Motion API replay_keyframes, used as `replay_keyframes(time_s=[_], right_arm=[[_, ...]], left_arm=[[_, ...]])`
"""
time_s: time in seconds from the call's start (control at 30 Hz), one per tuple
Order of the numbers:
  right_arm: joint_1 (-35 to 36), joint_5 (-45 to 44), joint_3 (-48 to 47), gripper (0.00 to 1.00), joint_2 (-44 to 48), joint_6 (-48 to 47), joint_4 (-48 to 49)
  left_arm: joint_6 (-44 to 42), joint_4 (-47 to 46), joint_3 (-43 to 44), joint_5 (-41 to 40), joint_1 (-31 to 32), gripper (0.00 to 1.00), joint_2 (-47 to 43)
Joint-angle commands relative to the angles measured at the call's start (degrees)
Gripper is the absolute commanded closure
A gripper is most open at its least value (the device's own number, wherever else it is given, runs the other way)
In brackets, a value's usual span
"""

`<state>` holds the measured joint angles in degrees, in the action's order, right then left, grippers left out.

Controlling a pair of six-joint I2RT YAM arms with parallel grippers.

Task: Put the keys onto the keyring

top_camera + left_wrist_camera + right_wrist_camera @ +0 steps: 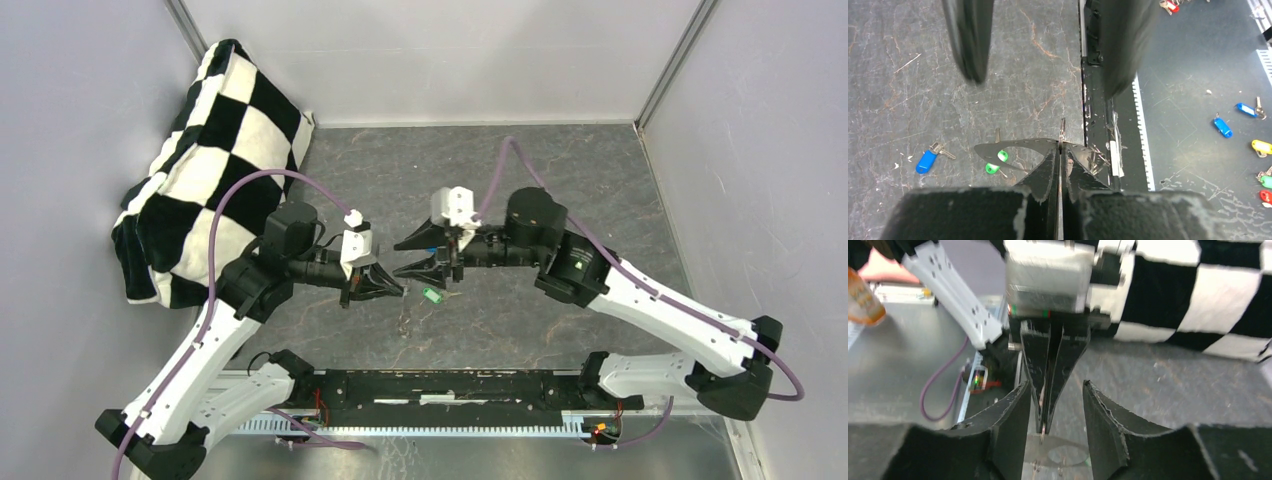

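My left gripper (pixel 398 291) is shut on a thin metal piece that pokes out of its tips edge-on (pixel 1062 127); it looks like the keyring. The same piece shows in the right wrist view (pixel 1042 428). My right gripper (pixel 398 258) is open and empty, facing the left one, with its fingers (pixel 1018 410) above and behind the left gripper's tips (pixel 1050 365). The green-headed key (pixel 432 295) lies on the mat just right of the left gripper's tips and shows in the left wrist view (pixel 996 162). The blue-headed key (pixel 927 160) lies on the mat farther back.
A black-and-white checkered cushion (pixel 215 150) leans in the back left corner. The black base rail (pixel 450 385) runs along the near edge. Several coloured keys (pixel 1245 109) lie on a surface beyond the rail.
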<state>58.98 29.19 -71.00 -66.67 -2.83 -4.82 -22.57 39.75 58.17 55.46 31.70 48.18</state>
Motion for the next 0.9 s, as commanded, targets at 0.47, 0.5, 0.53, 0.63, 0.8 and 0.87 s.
replay_keyframes(time_s=[0.47,0.5,0.53,0.63,0.8,0.87], right_arm=[[-0.22,3.42,-7.62,0.64,-7.90,-6.31,-18.52],[-0.19,3.42,-7.50,0.64,-7.94,-6.31,-18.46],[-0.18,3.46,-7.59,0.64,-8.02,-6.31,-18.42],[-0.11,3.64,-8.25,0.65,-8.62,-6.77,-19.81],[-0.22,3.14,-8.74,0.66,-9.20,-7.15,-21.05],[-0.09,2.98,-8.52,0.69,-9.09,-6.84,-20.41]], left_arm=[[-9.11,5.09,3.69,-1.10,0.20,0.98,0.80],[-9.12,5.22,3.72,-1.07,0.20,0.98,0.84],[-9.08,5.14,3.80,-1.08,0.20,0.98,0.80],[-9.09,5.14,3.88,-1.22,0.20,0.98,0.77],[-8.90,5.25,3.66,-1.08,0.20,0.98,0.59],[-8.94,5.15,3.70,-0.98,0.20,0.98,0.60]])
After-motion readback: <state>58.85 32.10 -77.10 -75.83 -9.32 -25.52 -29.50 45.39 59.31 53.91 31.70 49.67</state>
